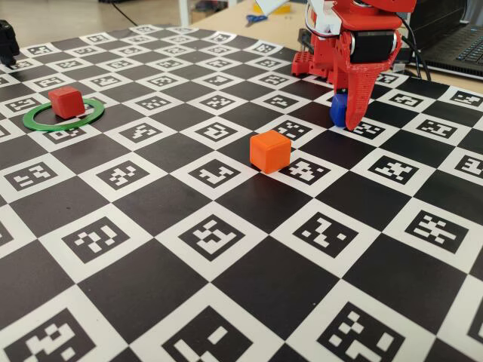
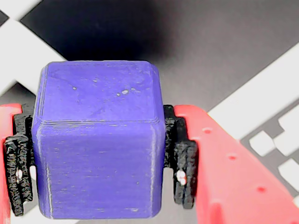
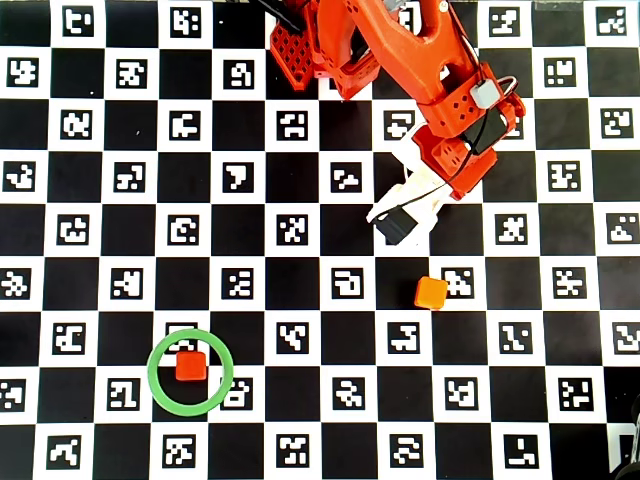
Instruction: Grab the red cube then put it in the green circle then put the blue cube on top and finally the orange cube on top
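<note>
end effector (image 1: 346, 115) points down at the far right of the fixed view, pinching the blue cube (image 2: 98, 140); only the wrist view shows both pads (image 2: 184, 175) touching it.

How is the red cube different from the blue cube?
The red cube sits free inside the green circle; the blue cube is squeezed between the claw's pads, far from the circle. One is red, the other deep blue. Both look the same size and shape.
</note>
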Robot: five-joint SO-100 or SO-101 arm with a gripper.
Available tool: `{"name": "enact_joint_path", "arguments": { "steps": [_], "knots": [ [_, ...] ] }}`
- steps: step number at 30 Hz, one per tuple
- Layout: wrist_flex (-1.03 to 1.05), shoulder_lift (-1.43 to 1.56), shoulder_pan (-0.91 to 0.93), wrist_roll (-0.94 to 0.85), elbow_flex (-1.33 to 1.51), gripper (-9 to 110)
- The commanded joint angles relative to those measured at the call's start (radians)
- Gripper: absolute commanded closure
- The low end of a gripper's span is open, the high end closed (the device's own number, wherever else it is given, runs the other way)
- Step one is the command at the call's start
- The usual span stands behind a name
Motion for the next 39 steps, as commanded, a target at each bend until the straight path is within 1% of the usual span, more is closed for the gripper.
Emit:
{"name": "enact_joint_path", "arguments": {
  "steps": [1,10,20,26,31,39],
  "knots": [
    [0.098,0.089,0.061,-0.028,-0.158,97],
    [0.253,0.06,0.284,-0.107,-0.371,97],
    [0.451,-0.161,0.523,-0.103,-0.773,98],
    [0.497,-0.301,0.626,-0.112,-0.991,98],
    [0.499,-0.466,0.713,-0.051,-1.218,98],
    [0.474,-0.652,0.805,-0.057,-1.433,98]
  ]
}}
